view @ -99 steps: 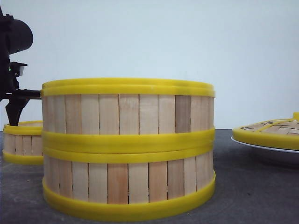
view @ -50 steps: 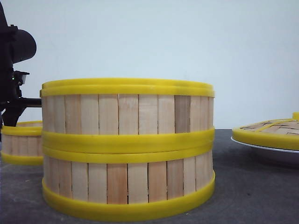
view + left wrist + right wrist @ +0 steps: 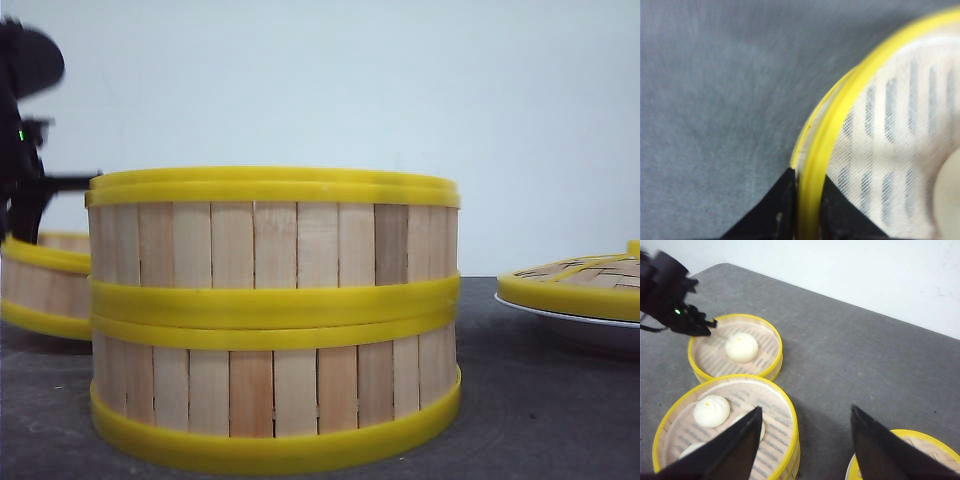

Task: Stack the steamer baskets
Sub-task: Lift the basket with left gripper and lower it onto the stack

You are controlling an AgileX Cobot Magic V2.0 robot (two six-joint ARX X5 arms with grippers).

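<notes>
Three steamer baskets: a stack of two (image 3: 275, 320) fills the frame's centre, and a tilted third basket (image 3: 45, 290) sits at far left, its rim pinched by the left gripper (image 3: 807, 200). The right gripper (image 3: 805, 440) is spread wide, holding nothing. One lid (image 3: 575, 285) lies at right.

The left gripper (image 3: 807, 210) has its jaws closed on the yellow rim of the single steamer basket (image 3: 735, 347), one black finger (image 3: 772, 212) outside the wall and the other inside. Seen from the front, the left arm (image 3: 22, 120) stands blurred at the far left. The right gripper (image 3: 805, 450) hangs high above the desk, its two dark fingers (image 3: 732, 450) spread wide apart and holding nothing
</notes>
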